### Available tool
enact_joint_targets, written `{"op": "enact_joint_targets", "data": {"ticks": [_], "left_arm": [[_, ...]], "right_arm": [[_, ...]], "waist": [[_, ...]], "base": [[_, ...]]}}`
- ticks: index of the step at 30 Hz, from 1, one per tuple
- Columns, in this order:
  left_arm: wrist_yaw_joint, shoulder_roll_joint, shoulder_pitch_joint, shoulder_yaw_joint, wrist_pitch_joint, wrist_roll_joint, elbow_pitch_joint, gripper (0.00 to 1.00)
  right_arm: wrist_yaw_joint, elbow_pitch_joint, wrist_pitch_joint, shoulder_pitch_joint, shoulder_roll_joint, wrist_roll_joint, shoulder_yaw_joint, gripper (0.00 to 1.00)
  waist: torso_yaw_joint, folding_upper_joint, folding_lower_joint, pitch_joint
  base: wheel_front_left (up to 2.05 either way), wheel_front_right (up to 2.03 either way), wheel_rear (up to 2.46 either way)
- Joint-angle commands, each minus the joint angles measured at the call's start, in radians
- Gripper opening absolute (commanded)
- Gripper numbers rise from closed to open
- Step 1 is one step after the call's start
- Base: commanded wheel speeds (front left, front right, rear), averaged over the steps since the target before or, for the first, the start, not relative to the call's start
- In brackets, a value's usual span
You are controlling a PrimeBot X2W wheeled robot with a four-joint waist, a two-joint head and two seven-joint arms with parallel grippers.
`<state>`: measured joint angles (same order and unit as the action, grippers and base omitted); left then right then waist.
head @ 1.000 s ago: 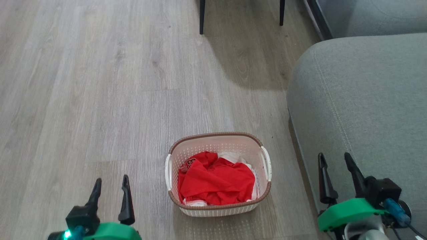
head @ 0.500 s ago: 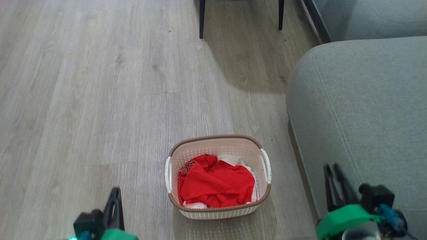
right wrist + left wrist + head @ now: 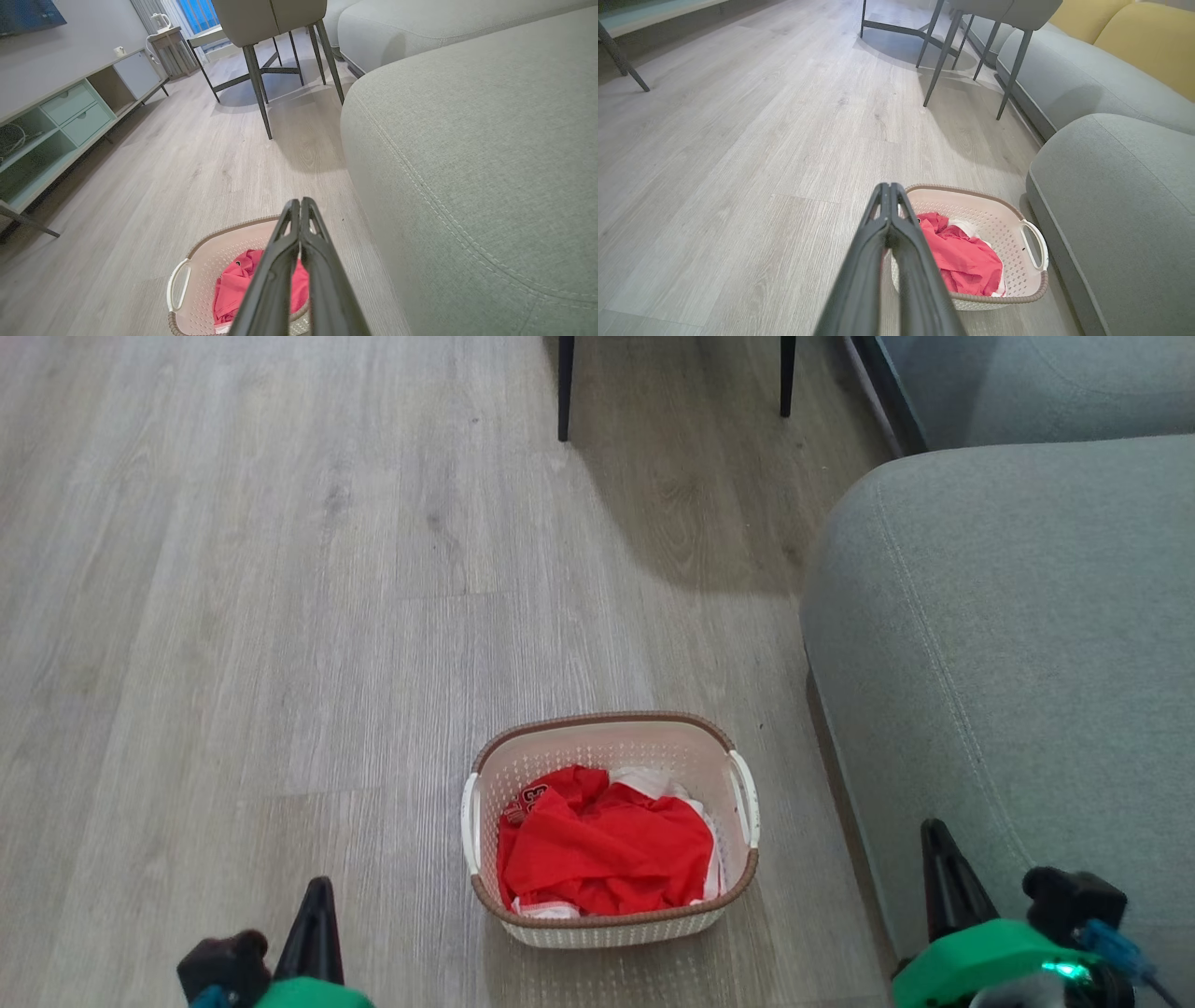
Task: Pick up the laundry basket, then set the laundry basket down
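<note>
laundry basket (image 3: 607,747): upright on the wood floor (image 3: 280,616), just left of the grey sofa (image 3: 1008,663) | contents: crumpled red garment (image 3: 607,849) over white cloth (image 3: 653,778) | writing: print (image 3: 528,795) on the garment's left fold, unreadable | left gripper (image 3: 888,187): fingers pressed together, empty, near-left of the basket | right gripper (image 3: 299,201): fingers pressed together, empty, near-right, by the sofa

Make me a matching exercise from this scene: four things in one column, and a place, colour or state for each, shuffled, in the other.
1 laundry basket
2 red cloth
3 sofa
4 left gripper

A grey, right of the basket
B shut, holding nothing
C standing on the wood floor
D crumpled inside the basket

Pairs: 1-C, 2-D, 3-A, 4-B
</note>
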<state>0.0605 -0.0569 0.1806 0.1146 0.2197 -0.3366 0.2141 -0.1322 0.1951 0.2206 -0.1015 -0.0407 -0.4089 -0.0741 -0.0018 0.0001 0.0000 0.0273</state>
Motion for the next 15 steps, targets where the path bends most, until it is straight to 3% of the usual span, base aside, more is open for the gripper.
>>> {"op": "enact_joint_targets", "data": {"ticks": [1,15], "left_arm": [[-0.008,-0.004,-0.043,-0.018,-0.005,-0.022,-0.025,0.00],[-0.031,-0.006,-0.075,-0.040,-0.043,-0.186,-0.017,0.00]], "right_arm": [[0.000,-0.028,-0.007,0.048,-0.013,-0.022,0.005,0.00],[0.000,-0.018,-0.040,0.068,-0.020,-0.182,0.017,0.00]], "waist": [[0.000,-0.0001,0.0000,0.000],[0.000,-0.0001,0.0000,-0.004]], "base": [[0.00,0.00,0.00],[0.00,0.00,0.00]]}}
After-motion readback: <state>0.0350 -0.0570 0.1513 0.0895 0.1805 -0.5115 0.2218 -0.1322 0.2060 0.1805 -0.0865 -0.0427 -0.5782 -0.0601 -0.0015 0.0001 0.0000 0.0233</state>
